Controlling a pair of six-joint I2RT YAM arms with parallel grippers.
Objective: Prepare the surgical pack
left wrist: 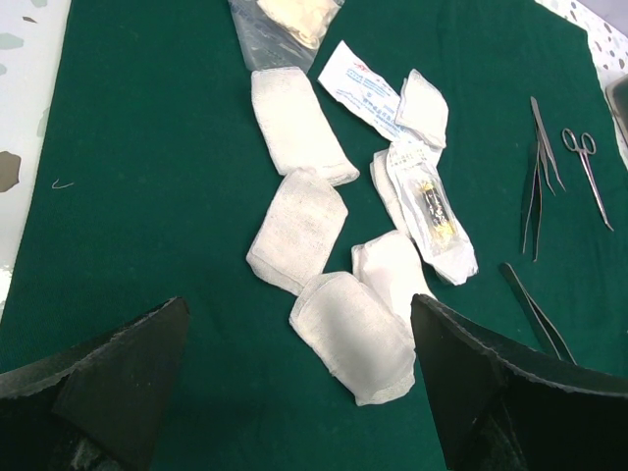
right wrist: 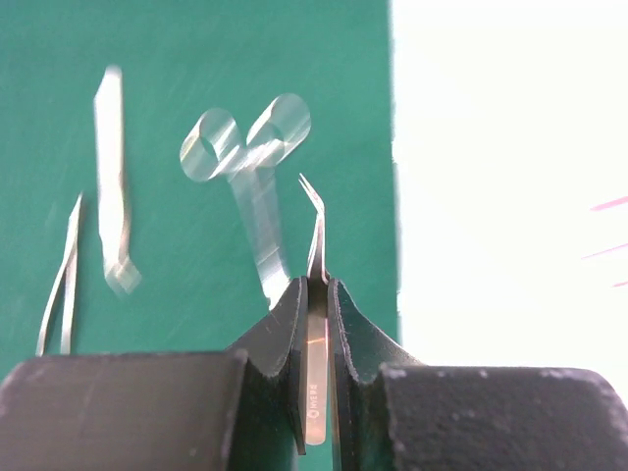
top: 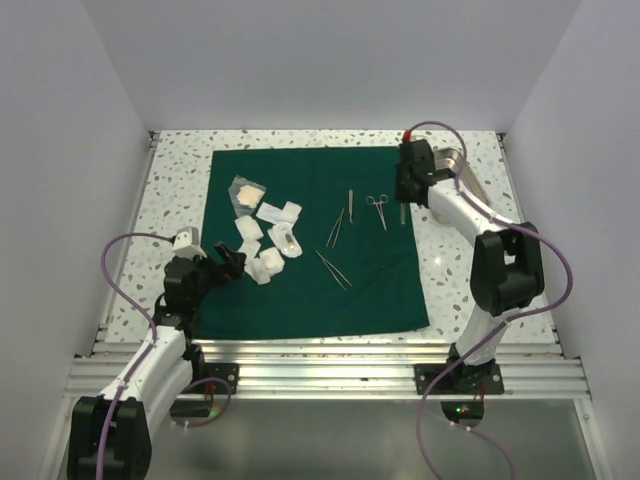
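Observation:
The surgical pack is a dark green drape [top: 300, 290] spread flat on the table. Several white gauze packets [top: 265, 235] lie on its left half; tweezers [top: 335, 228] and scissors [top: 377, 208] lie on its right half. My right gripper [right wrist: 314, 285] hovers over the drape's [right wrist: 196, 59] right edge, shut on bent-tip tweezers [right wrist: 316, 231] whose point sticks out past the fingers. From above, that gripper [top: 405, 195] is near the far right corner. My left gripper [left wrist: 299, 302] stands open above the drape [left wrist: 147, 147], with nothing between its fingers.
A shiny steel tray [top: 460, 165] sits off the drape at the far right, behind the right arm. Another pair of tweezers [top: 333, 270] lies mid-drape. A sealed packet [left wrist: 432, 211] and a clear bag [left wrist: 280, 20] lie among the gauze. Speckled tabletop [top: 170, 190] borders the drape.

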